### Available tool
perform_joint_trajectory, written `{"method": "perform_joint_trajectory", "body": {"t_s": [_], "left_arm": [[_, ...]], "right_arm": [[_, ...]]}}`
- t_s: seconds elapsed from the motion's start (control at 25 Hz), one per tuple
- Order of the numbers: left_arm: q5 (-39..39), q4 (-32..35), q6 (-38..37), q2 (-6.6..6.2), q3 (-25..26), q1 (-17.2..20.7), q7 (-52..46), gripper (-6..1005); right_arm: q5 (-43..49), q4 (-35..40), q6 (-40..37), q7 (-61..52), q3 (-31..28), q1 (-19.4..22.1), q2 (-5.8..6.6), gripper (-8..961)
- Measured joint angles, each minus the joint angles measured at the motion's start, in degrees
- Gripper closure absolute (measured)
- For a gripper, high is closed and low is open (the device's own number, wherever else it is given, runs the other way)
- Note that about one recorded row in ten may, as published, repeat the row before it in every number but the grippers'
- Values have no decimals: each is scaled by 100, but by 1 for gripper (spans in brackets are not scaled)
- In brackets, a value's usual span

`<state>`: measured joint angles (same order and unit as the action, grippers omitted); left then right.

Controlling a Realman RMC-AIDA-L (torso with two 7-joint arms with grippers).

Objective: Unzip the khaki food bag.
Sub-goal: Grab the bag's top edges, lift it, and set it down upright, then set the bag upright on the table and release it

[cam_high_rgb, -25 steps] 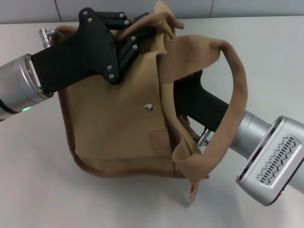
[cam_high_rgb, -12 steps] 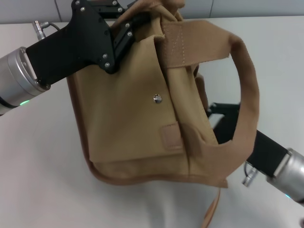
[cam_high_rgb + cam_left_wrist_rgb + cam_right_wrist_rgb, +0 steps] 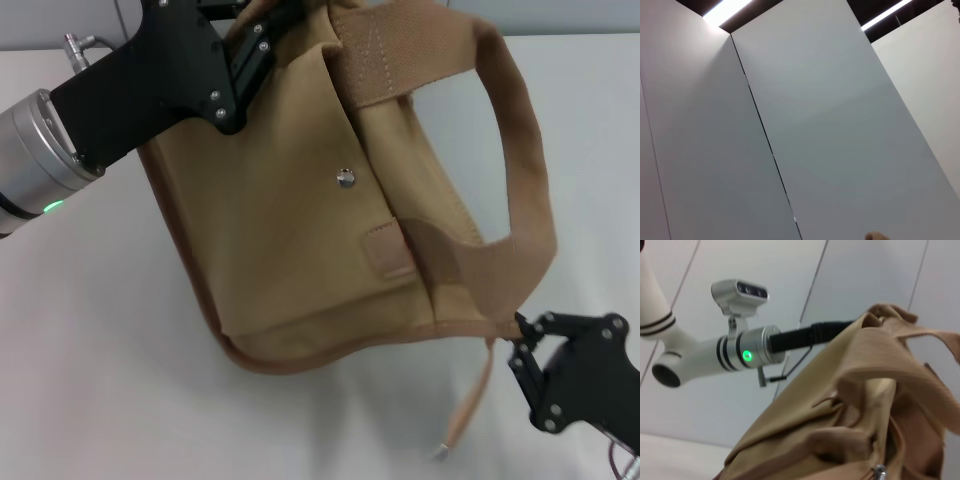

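The khaki food bag [image 3: 300,230] stands tilted on the white table [image 3: 90,360], its front pocket with the silver snap [image 3: 345,179] facing me. One wide handle [image 3: 520,150] loops out to the right. My left gripper [image 3: 262,38] is shut on the bag's top left edge and holds it up. My right gripper [image 3: 540,350] is low at the right, just off the bag's bottom right corner and outside the handle loop. The right wrist view shows the bag's crumpled top [image 3: 860,405] and the silver zipper pull [image 3: 880,471]. The left wrist view shows wall panels, ceiling lights and a brown tip of the bag.
A thin loose strap [image 3: 468,405] hangs from the bag's base onto the table beside my right gripper. My left arm [image 3: 747,355] with its green light shows behind the bag in the right wrist view. Grey wall panels stand behind the table.
My right arm has pulled out from behind the bag and its handle to the lower right. My left gripper has held the bag's top nearly still, while the bag has tilted further.
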<state>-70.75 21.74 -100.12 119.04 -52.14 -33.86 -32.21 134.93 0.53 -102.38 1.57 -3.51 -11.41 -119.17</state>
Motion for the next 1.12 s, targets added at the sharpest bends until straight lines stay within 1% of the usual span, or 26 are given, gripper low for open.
{"method": "perform_joint_trajectory", "body": {"t_s": [0.08,0.2,0.32,0.44,0.56,0.64,0.76,0.88,0.96,1.12], "left_arm": [[0,-2,11,-1,0,0,4,939],[1,-3,20,-3,2,1,13,938],[1,-3,20,0,2,13,2,938],[2,-7,17,3,4,29,-4,938],[10,-12,9,5,10,46,-13,937],[16,-15,0,7,19,52,-17,937],[41,-26,-6,10,22,54,-20,937],[76,-91,-17,14,7,37,-15,936],[77,-91,-20,13,3,34,-19,936],[78,-91,-32,10,-4,32,-25,935]], "right_arm": [[1,63,-41,-64,-3,104,0,843],[-70,79,-305,-178,-94,231,-3,830],[-360,53,-570,-515,-501,339,-20,816],[-501,138,-519,-749,-831,377,-24,802],[-509,380,-344,-986,-944,326,-17,789],[-510,492,-212,-1094,-986,269,-20,707],[-518,522,193,-1294,-1038,117,-17,584],[-523,556,664,-1370,-1106,-115,-16,448],[-514,621,994,-1391,-1102,-346,-15,358],[-378,656,1254,-1462,-1076,-728,-12,282]]}}
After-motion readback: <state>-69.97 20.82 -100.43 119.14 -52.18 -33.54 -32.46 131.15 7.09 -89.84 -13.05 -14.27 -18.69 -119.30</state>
